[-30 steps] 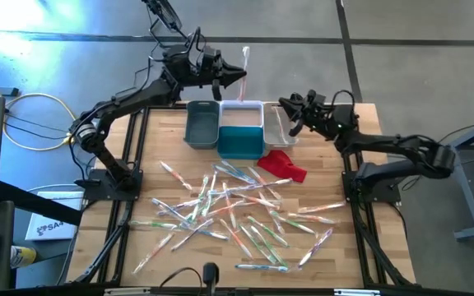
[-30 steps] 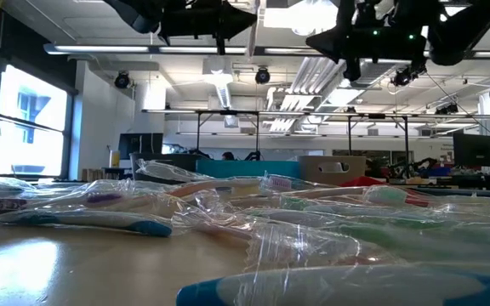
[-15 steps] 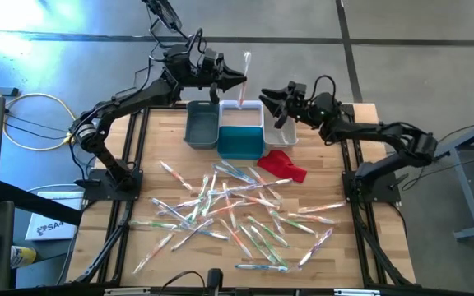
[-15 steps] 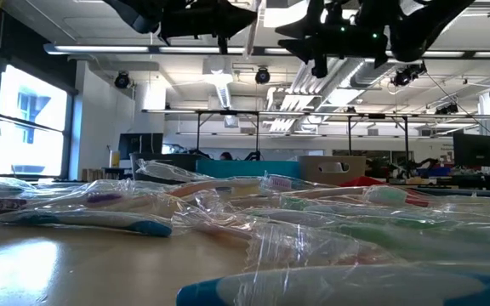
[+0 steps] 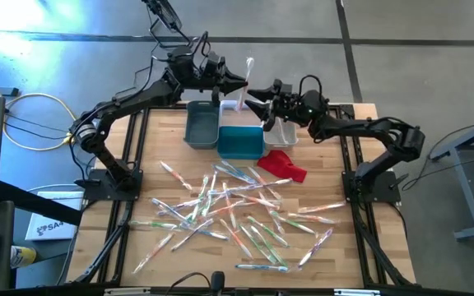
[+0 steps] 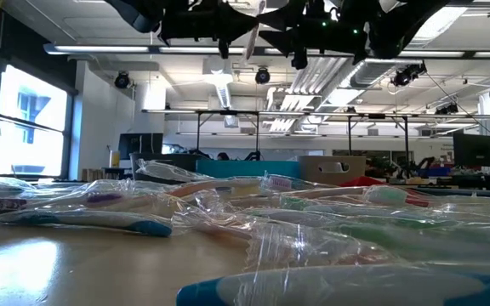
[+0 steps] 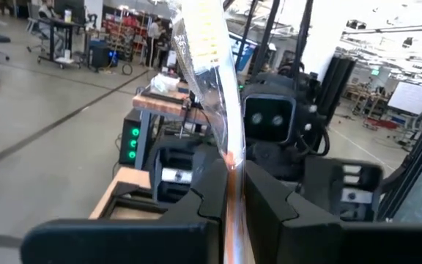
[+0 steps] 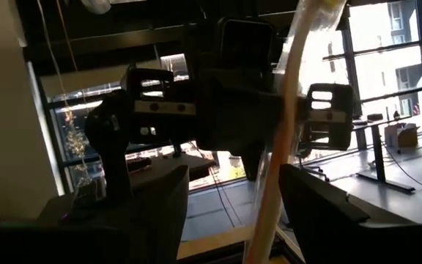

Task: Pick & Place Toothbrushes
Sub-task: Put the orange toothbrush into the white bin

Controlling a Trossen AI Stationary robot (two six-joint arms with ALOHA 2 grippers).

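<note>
One wrapped toothbrush (image 5: 246, 76) stands upright in the air above the bins at the table's far edge, with my left gripper (image 5: 237, 83) shut on it. My right gripper (image 5: 253, 99) is open just right of it. In the right wrist view its fingers (image 8: 160, 213) stand on either side of the toothbrush (image 8: 283, 125), and I see no touch. Many more wrapped toothbrushes (image 5: 237, 212) lie scattered flat across the middle and near part of the table. My left gripper pinches the wrapped toothbrush's handle (image 7: 232, 172) between its two fingers (image 7: 209, 192). The fingers come level from the table's left and lie across the handle. The toothbrush stands upright, head end (image 7: 200, 37) up, lifted clear above the bins.
A grey bin (image 5: 202, 125), a teal bin (image 5: 240, 141) and pale bins (image 5: 280, 127) stand in a row at the far edge, below both grippers. A red cloth (image 5: 285, 164) lies just in front of them. The wooden table's far left part (image 5: 159, 140) is bare.
My right gripper has moved toward the table's left and a little up, from over the right-hand bin to the held toothbrush, and it has opened. My left gripper has kept the toothbrush upright in the same place.
</note>
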